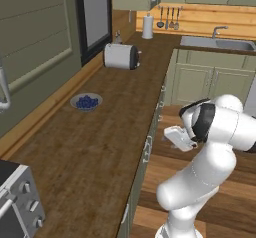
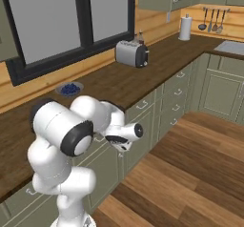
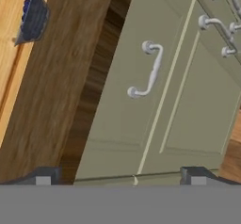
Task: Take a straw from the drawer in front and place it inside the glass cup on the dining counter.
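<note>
The drawer [image 3: 123, 119] is shut. Its flat sage-green front carries a curved silver handle [image 3: 147, 70], and it sits just under the dark wood worktop [image 1: 100, 147]. My gripper [image 3: 120, 178] is open and holds nothing. It faces that front a short way off, with a dark fingertip [image 3: 43, 176] at each side of the hand view. In the left base view the gripper [image 1: 170, 134] hangs beside the same drawer handle [image 1: 147, 149]; in the right base view the gripper [image 2: 123, 145] is level with the cabinet fronts. The straw is hidden. The glass cup and the dining counter are out of view.
A bowl of blue berries [image 1: 86, 102] lies on the worktop, and a silver toaster [image 1: 121, 56] and a paper towel roll [image 1: 147, 27] stand farther along. A toaster oven [image 1: 17, 197] is at the near left, a sink [image 1: 215, 43] at the back right. Wood floor [image 2: 190, 173] lies open to my right.
</note>
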You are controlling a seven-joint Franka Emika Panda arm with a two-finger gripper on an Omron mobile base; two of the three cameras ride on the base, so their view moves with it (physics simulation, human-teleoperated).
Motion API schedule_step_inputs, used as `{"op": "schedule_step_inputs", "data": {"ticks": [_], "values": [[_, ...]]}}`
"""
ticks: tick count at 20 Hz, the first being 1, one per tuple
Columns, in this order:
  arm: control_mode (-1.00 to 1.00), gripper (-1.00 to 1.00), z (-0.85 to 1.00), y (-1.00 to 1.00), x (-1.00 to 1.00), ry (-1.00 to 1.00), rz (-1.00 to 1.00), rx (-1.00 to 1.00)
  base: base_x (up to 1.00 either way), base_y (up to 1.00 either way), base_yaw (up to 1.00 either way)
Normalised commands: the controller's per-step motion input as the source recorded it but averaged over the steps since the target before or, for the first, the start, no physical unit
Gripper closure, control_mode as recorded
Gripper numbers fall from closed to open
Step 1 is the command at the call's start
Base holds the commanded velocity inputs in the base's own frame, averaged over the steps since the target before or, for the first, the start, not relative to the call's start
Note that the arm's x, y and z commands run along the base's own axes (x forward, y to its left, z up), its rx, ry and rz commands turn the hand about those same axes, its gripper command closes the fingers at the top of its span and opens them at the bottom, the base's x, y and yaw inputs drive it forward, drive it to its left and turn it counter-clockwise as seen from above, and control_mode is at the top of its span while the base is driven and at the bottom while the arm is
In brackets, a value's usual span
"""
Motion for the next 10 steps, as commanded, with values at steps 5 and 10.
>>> {"op": "schedule_step_inputs", "data": {"ticks": [5, 10], "values": [[-1.00, -1.00, -0.20, 0.08, 0.23, 0.00, 0.00, 0.09, 0.00, 0.00, 0.00], [-1.00, -1.00, -0.17, 0.09, 0.24, 0.00, 0.00, 0.09, 0.00, 0.00, 0.00]]}}
